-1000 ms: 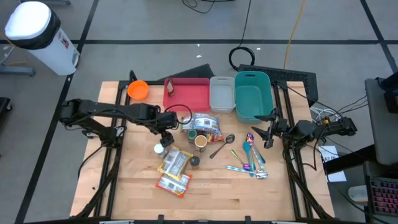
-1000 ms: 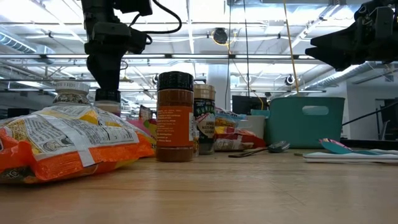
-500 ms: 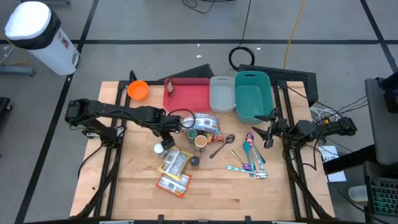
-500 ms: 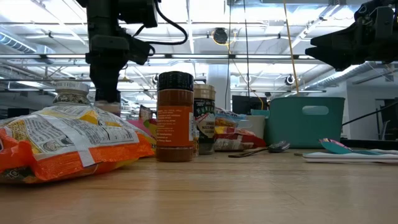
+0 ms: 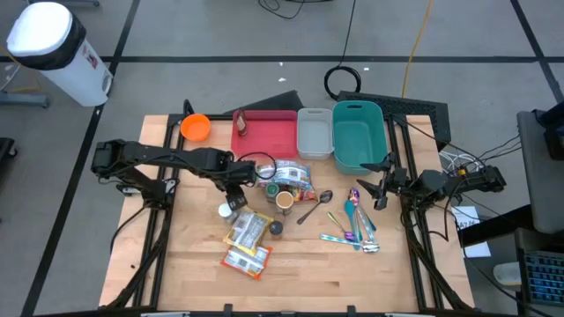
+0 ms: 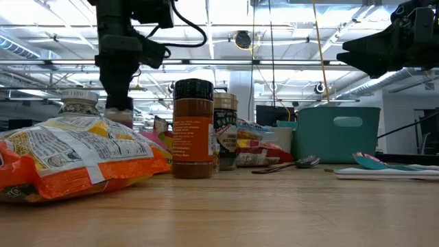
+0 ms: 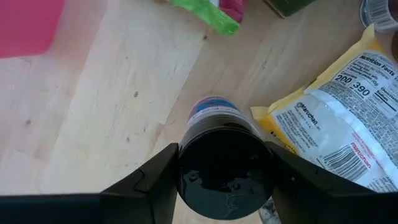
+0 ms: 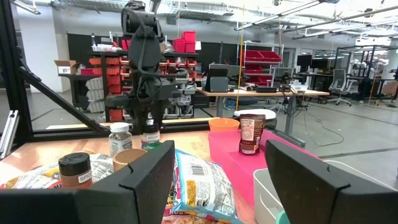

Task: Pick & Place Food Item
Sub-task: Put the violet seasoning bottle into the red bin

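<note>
My left gripper (image 7: 224, 163) clamped the dark-lidded jar (image 7: 222, 158), just beside the snack bag (image 7: 339, 134); right gripper (image 5: 377, 187) waited, part-open, near the teal bin (image 5: 359, 135).

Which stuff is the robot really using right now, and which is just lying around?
In use: black-lidded bottle, clasped by the left tool.

Just lying about: snack bags, spoons, orange bowl, teal bin. The right tool waits, open, by the bin.

tray (image 5: 264, 134), tub (image 5: 314, 132) and bin (image 5: 359, 134) line the back, snack bags (image 5: 248, 238) up front, spoons (image 5: 354, 220) right
</note>
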Robot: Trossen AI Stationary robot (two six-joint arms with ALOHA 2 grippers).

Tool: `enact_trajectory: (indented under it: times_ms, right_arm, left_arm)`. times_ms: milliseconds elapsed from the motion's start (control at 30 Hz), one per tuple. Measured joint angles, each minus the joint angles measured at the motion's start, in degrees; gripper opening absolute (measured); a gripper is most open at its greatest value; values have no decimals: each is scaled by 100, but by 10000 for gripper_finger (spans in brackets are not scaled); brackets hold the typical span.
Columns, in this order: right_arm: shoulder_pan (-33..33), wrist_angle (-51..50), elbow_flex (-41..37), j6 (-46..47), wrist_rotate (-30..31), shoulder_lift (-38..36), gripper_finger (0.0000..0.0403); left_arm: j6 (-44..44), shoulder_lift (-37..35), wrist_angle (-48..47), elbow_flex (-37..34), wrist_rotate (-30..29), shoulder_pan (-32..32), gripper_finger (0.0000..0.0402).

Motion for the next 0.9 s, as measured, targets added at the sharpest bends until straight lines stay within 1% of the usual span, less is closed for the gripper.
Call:
enact_trajectory:
  times_ms: [133,333,433,533,633,800,900]
  right_arm:
    - [0,0,1,0,0,0,242]
    - [0,-1,0,0,0,-2,242]
    - [0,-1,-1,0,-2,-2,242]
    - [0,1,1,1,-1,-2,242]
    - [0,1,0,1,0,-2,242]
    - [0,0,1,1,-1,-2,242]
    - [0,0,0,2,0,-2,242]
  left_arm:
    - [148,0,-483,478,-96,136,205]
    - [687,0,-1010,1502,-682,504,205]
    - [1076,-2,-993,2003,-943,822,205]
    - [1422,-7,-906,2389,-1010,1257,205]
    - [1729,-9,-687,2545,-1015,1722,205]
    - [2199,78,-243,2555,-891,2461,205]
    - [2378,278,1,2555,-664,2856,205]
